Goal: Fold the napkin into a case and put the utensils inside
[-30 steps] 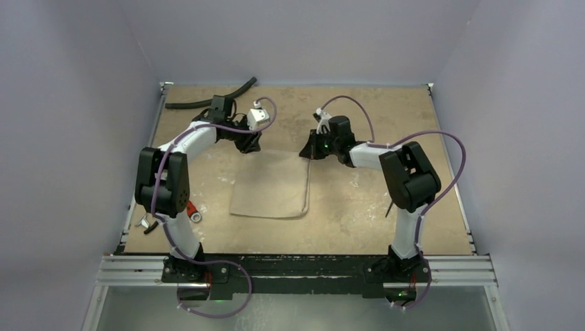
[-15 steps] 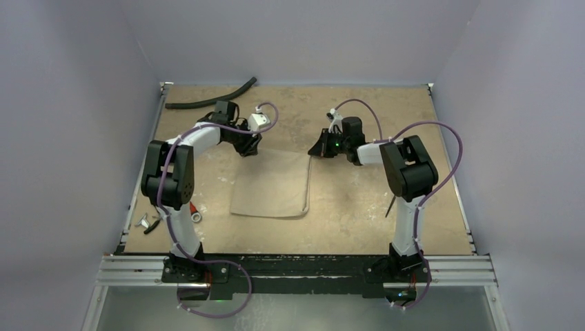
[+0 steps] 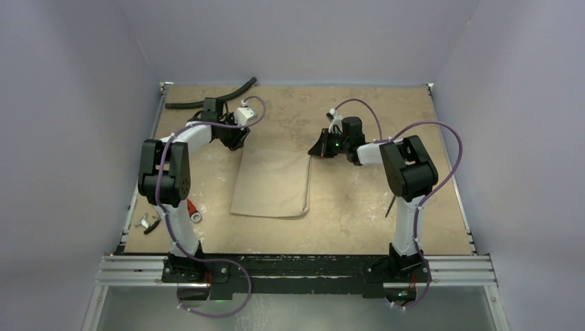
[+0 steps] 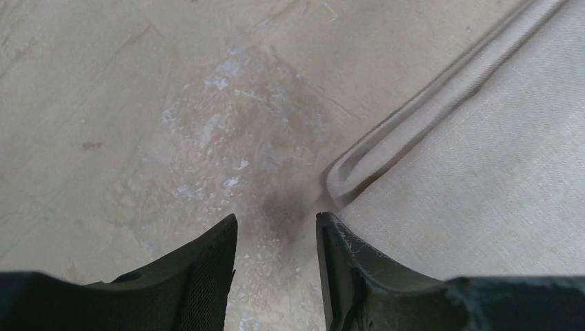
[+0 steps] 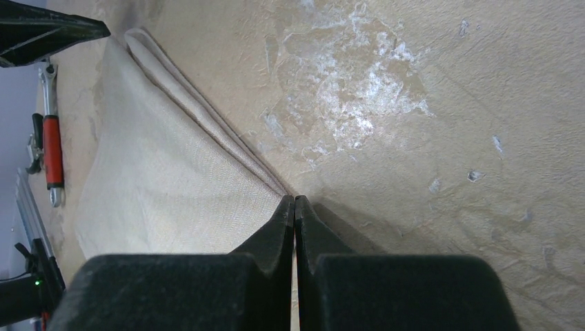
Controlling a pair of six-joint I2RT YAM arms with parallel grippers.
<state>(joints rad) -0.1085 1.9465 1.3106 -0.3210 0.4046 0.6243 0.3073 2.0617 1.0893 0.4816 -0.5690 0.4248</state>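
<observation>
The beige napkin (image 3: pixel 272 183) lies flat on the table, folded, with a doubled hem along its right edge. My left gripper (image 3: pixel 234 143) hovers just off the cloth's far left corner, open, with only bare table between its fingertips (image 4: pixel 276 221). At the far right corner (image 5: pixel 276 186), my right gripper (image 3: pixel 314 150) is shut. Its closed tips (image 5: pixel 294 200) meet the corner's point, and no cloth shows between them. I cannot make out the utensils for certain. A thin dark stick (image 3: pixel 390 205) pokes out beside the right arm.
A long black hose (image 3: pixel 207 101) curves along the far left of the table. A red-handled tool (image 5: pixel 52 152) and small metal pieces (image 3: pixel 146 224) lie at the left edge, near the left arm's base. Walls close in on three sides.
The left gripper has drawn back left off the napkin's far left corner and opened wider. The right gripper came down slightly to its corner, then held still.
</observation>
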